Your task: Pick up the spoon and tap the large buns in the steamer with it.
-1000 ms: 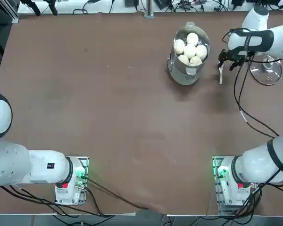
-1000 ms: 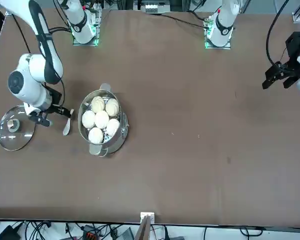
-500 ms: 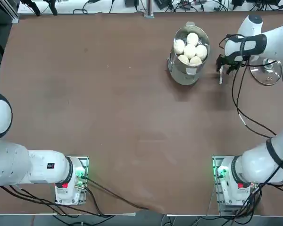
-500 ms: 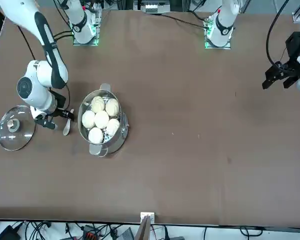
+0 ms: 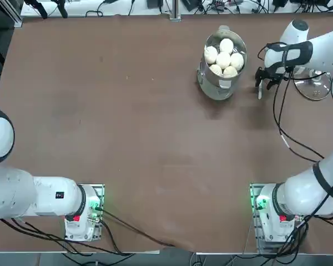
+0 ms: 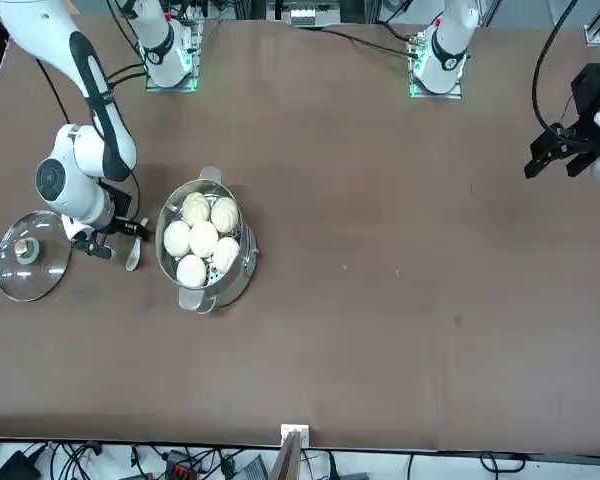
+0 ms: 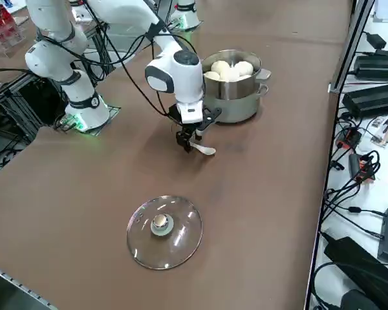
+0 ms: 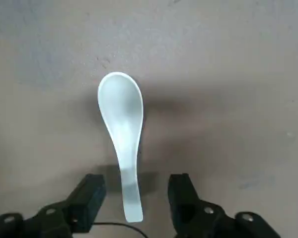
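Beside the steamer [image 5: 222, 83], right claw [image 8: 134, 198] open, straddling spoon [image 8: 122, 129] handle

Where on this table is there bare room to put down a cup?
The wide brown stretch between the steamer and the arm bases is bare. It is crowded only by the far edge: spoon under the open right pincer, between the steamer and glass lid.

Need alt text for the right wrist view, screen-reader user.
A small white spoon lies bowl-up on the brown table, its handle end between the two black fingers of the right gripper. The fingers stand open on either side of the handle, not touching it.
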Robot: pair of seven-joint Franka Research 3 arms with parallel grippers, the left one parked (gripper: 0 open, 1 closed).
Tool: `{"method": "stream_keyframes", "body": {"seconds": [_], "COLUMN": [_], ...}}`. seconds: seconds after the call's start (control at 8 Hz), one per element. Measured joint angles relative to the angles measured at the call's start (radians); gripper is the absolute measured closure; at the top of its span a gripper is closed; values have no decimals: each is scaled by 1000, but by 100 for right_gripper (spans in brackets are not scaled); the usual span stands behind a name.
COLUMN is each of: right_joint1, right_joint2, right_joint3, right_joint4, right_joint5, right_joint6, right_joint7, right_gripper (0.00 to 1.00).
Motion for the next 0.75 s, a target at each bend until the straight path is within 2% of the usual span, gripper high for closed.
{"method": "stream_keyframes", "body": {"seconds": [0.25,0.5,0.75], "right_joint1": [0,0,1], "right_joint2": [13,15,17], "right_joint3": [0,0,1], "right_joint4": [0,1,1], "right_joint5": [0,0,0], "right_joint6": [8,11,12], "right_joint7": [0,0,0], "right_gripper": [30,31,40]}}
